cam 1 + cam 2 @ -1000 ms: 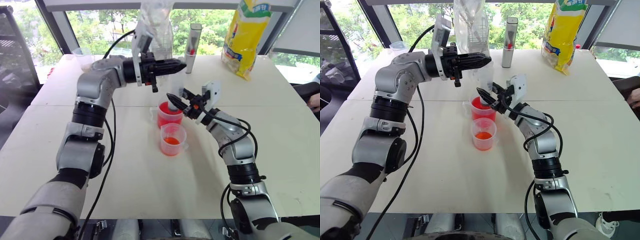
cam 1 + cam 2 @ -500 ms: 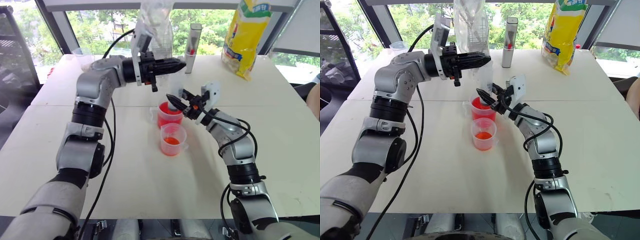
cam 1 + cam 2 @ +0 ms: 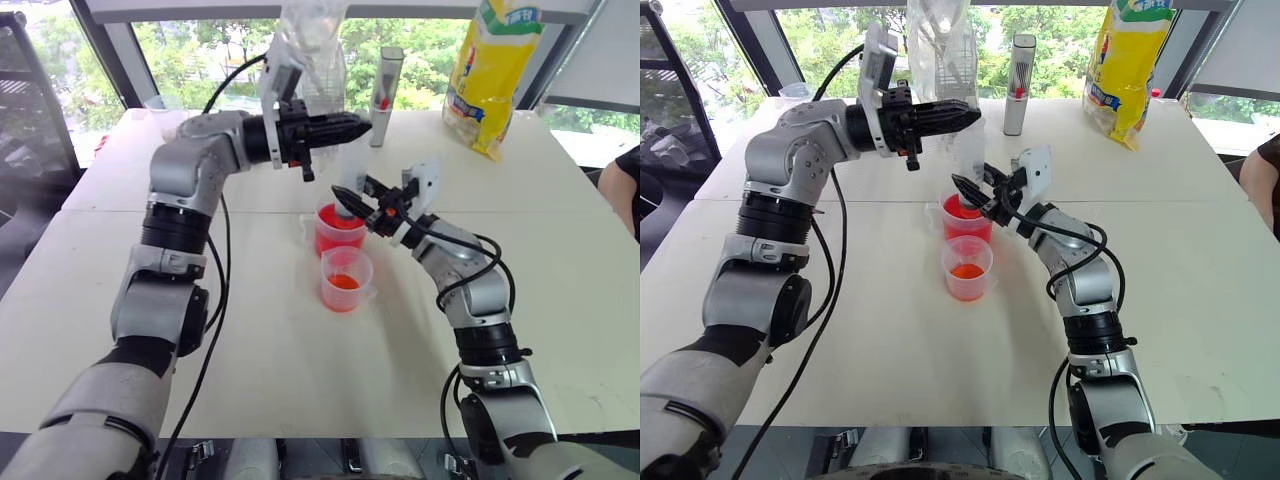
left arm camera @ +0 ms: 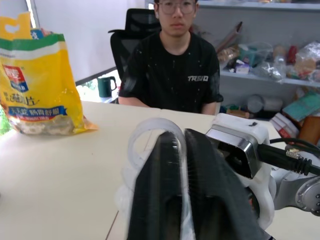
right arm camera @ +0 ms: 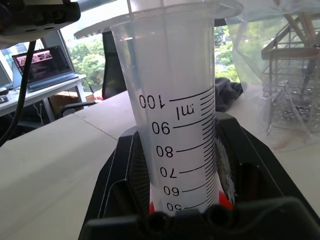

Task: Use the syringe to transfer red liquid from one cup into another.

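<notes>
Standing upright in the larger red-tinted clear cup (image 3: 339, 229), the clear graduated syringe (image 5: 175, 125) is clamped by the right gripper (image 3: 352, 198); its tip is hidden. Left gripper (image 3: 355, 128) pinches the white plunger ring (image 4: 150, 137).

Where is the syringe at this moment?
The syringe stands upright over the larger cup at the table's middle, its barrel gripped by the right pincer.
</notes>
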